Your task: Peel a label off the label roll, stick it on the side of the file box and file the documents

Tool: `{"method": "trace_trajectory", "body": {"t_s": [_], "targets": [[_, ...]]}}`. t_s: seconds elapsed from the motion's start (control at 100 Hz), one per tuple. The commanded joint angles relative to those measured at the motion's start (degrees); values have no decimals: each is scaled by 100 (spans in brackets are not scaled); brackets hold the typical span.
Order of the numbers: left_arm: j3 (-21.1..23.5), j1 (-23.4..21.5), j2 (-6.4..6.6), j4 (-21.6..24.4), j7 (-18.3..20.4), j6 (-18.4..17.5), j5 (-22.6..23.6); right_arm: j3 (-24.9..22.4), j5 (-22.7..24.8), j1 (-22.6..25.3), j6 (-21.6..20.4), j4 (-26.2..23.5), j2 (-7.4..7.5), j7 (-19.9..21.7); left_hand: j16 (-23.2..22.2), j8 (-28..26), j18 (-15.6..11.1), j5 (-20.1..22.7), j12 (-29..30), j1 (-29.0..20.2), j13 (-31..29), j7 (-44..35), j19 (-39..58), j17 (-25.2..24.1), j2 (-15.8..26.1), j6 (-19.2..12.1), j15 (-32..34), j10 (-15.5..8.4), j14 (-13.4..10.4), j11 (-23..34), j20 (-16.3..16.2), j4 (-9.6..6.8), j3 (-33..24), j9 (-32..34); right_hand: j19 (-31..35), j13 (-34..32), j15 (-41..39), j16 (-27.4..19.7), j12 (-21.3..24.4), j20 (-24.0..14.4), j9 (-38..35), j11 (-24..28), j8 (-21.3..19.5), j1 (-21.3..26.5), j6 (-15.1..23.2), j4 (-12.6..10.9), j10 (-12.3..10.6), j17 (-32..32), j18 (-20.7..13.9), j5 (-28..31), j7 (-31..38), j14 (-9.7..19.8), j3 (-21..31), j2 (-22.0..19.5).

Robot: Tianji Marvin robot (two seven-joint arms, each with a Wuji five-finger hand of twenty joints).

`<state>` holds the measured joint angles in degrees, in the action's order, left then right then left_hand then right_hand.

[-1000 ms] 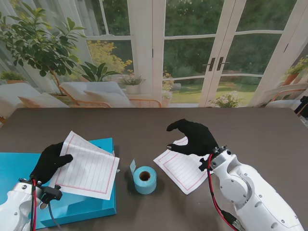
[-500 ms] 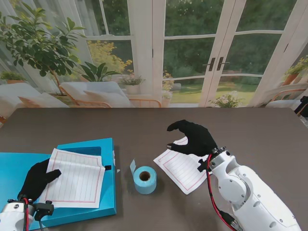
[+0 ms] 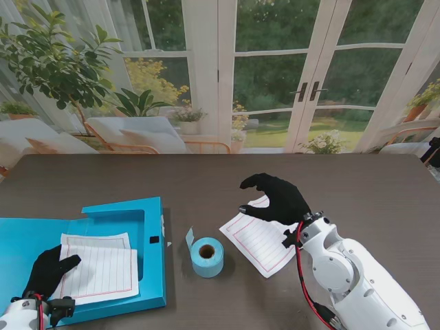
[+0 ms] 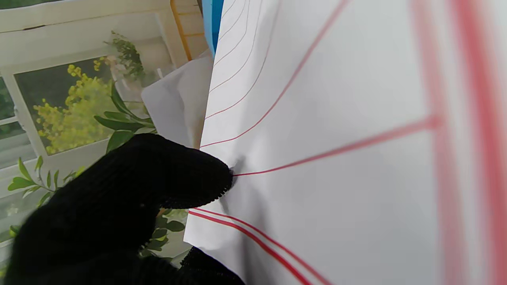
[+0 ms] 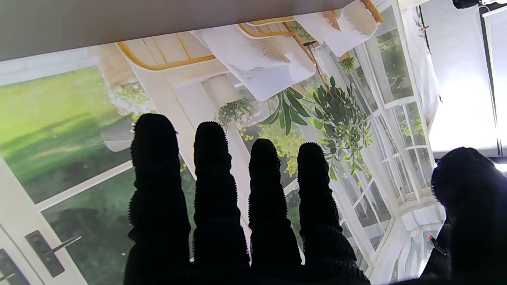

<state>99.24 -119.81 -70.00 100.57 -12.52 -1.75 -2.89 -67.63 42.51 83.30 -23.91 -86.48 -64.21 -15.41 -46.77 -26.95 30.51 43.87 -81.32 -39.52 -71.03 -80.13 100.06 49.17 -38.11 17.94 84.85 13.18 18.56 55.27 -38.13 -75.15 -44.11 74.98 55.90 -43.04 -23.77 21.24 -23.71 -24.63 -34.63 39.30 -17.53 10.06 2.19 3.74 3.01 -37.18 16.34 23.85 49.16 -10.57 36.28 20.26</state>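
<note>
The black-gloved left hand (image 3: 48, 270) pinches a white red-ruled paper sheet (image 3: 100, 267), bent and being lowered into the open blue plastic file box (image 3: 148, 275). The black-gloved right hand (image 3: 278, 196) hovers empty, fingers spread.

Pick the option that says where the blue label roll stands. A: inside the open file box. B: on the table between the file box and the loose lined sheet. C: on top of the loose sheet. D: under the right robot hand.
B: the label roll stands on the bare table, with the file box to its left and the loose lined sheet to its right.
</note>
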Motion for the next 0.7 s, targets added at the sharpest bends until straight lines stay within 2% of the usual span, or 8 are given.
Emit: {"method": "trace_trajectory", "body": {"t_s": [0.0,0.14,0.24,0.34,0.45,0.52,0.59,0.69], "targets": [[13,4,-31,-45,114,182,10,-7,-14,54,4,-38,-21,100,-119,-151,63,-12,-211,-327,-92,-607,96,-168,-64,427,-16,-453,-31,-41,-253,-237,-442,176,43,-195,-42,46,-19,-81,-2,-47,-106,71,-86,-89,100,1890,71,42,-39,0,-169,-134],[5,108,-30,-87,127,595,144,-30,-60,83,-2,-50,-25,114,-202,-210,120,-87,-184,-320,99,-605,-105,-369,-47,431,-195,-398,126,-148,-409,-233,-437,63,42,-203,-63,55,-18,-85,3,-39,-111,78,-107,-90,111,1899,71,32,-27,4,-185,-139],[-15,208,-30,-78,161,963,179,-37,-89,94,-5,-55,-24,141,-270,-363,248,-199,-114,-303,385,-526,-413,-685,23,426,-395,-228,363,-306,-593,-221,-480,-125,39,-200,-75,60,-18,-87,5,-31,-113,91,-135,-90,115,1902,72,12,-23,-9,-194,-147],[-55,334,-36,-119,164,1068,148,-46,-107,108,-21,-57,-22,165,-323,-541,290,-300,-92,-309,525,-390,-563,-763,65,400,-477,-137,445,-414,-823,-143,-508,-254,40,-199,-86,64,-17,-91,7,-27,-116,102,-150,-91,123,1905,65,-1,-14,-3,-206,-153],[-84,479,-59,-139,105,1179,61,-52,-122,117,-25,-56,-20,185,-334,-622,367,-461,-53,-321,915,-80,-894,-1126,164,429,-791,92,704,-741,-1009,-97,-661,-517,35,-191,-87,64,-16,-94,9,-24,-118,121,-166,-92,123,1919,65,-8,-8,11,-213,-158],[-83,553,-54,-137,135,1286,49,-53,-136,122,-24,-53,-21,192,-389,-496,358,-588,-82,-346,1195,243,-1182,-1443,188,474,-1007,243,823,-1021,-1170,16,-689,-736,37,-197,-94,66,-15,-98,11,-20,-117,125,-174,-93,126,1918,63,-23,-10,-3,-222,-163],[-77,612,-31,-139,230,1386,101,-55,-150,126,-22,-47,-22,197,-388,-415,301,-681,-108,-457,1347,346,-1361,-1680,145,482,-1115,278,841,-1117,-1224,268,-626,-873,36,-192,-95,66,-14,-100,9,-18,-116,133,-186,-93,130,1923,62,-46,-11,-5,-227,-166],[-96,728,-25,-178,241,1476,180,-56,-167,126,-25,-33,-23,201,-389,-352,239,-820,-126,-777,1611,455,-1623,-2011,-33,511,-1338,359,929,-1275,-1310,997,-468,-1071,36,-189,-99,67,-13,-104,1,-15,-120,140,-201,-93,133,1926,63,-63,-1,-10,-237,-170]]}}
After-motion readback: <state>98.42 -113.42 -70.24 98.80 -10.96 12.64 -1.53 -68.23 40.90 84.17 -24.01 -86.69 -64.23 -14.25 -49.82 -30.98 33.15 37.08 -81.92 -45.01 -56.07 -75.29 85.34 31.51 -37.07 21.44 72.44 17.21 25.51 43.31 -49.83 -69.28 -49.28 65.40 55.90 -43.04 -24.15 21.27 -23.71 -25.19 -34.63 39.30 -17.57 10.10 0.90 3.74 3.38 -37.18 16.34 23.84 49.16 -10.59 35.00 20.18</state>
